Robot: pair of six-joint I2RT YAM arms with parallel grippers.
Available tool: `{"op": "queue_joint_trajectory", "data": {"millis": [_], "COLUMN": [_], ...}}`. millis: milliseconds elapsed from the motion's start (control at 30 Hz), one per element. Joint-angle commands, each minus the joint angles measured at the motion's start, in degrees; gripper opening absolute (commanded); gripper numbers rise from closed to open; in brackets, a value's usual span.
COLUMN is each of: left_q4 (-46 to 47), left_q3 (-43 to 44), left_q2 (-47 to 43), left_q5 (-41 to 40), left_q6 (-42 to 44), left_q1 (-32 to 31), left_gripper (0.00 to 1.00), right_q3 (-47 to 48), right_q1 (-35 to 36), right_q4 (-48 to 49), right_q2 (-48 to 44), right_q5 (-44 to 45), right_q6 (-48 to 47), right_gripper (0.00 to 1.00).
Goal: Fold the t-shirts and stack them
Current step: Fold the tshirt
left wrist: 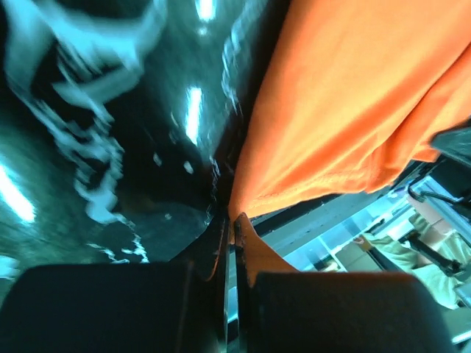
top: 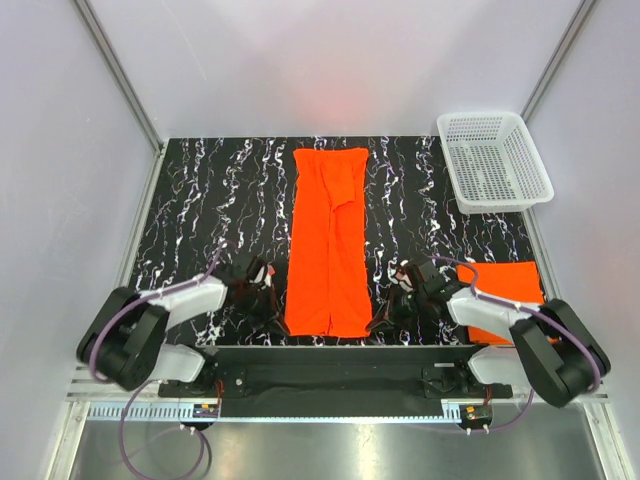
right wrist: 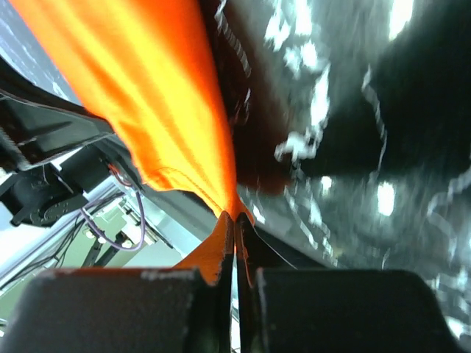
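Note:
A bright orange t-shirt [top: 329, 240] lies as a long narrow strip, sides folded in, down the middle of the black marbled table. My left gripper [top: 277, 318] is shut on the strip's near left corner; the cloth [left wrist: 346, 103] runs from my closed fingertips [left wrist: 231, 220]. My right gripper [top: 380, 321] is shut on the near right corner, and the cloth [right wrist: 162, 110] pulls up from my tips [right wrist: 237, 218]. A second orange t-shirt [top: 510, 290], folded, lies at the near right, partly under my right arm.
A white plastic mesh basket [top: 494, 160] stands at the far right corner. The table's near edge and the arm bases' black rail [top: 330, 360] run just on the near side of both grippers. Grey walls close in the left, right and back.

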Motion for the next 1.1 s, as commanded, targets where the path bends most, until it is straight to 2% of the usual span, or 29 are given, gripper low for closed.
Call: {"op": "queue_joint_trajectory", "data": {"millis": [0,133,233,333,467,633,867,1067], "left_q4": [4.6,5.8,5.7,4.6,1.6,-0.7,-3.7,-4.3], "left_q3": [-3.9,-5.8,-5.0,-0.2,9.5,23.0,41.7,50.1], "left_q2": [-6.9,-14.1,-17.9,-17.8,-10.7,0.1,18.4,26.6], "left_q5": [-4.0,-5.5,-6.2,-8.1,-9.5,-7.3,-5.5,-4.1], "left_q6": [-8.8,-14.7,-17.4,-17.4,-13.8,-8.0,-2.7,-1.8], "left_q1": [-2.6,-6.0,-6.2,-6.1,-2.8,5.6,9.2,11.5], "left_gripper": [0.00,0.00,0.00,0.00,0.00,0.00,0.00,0.00], "right_q3": [0.5,-0.2,0.9,5.4,16.8,32.6,54.0,66.0], "right_q1": [0.3,0.3,0.3,-0.2,-3.8,-12.2,-15.7,-17.5], "right_q4": [-8.2,-11.3,-12.9,-15.3,-18.8,-21.7,-25.9,-30.1], "right_q2": [-4.8,-9.3,-11.4,-9.9,-3.4,11.8,30.6,40.6], "right_q5": [1.8,1.3,1.7,2.4,2.5,-1.4,-3.9,-4.9], "right_q6": [-1.7,-0.8,-0.3,-2.6,-8.0,-13.8,-17.3,-19.5], "right_gripper": [0.00,0.00,0.00,0.00,0.00,0.00,0.00,0.00]}}
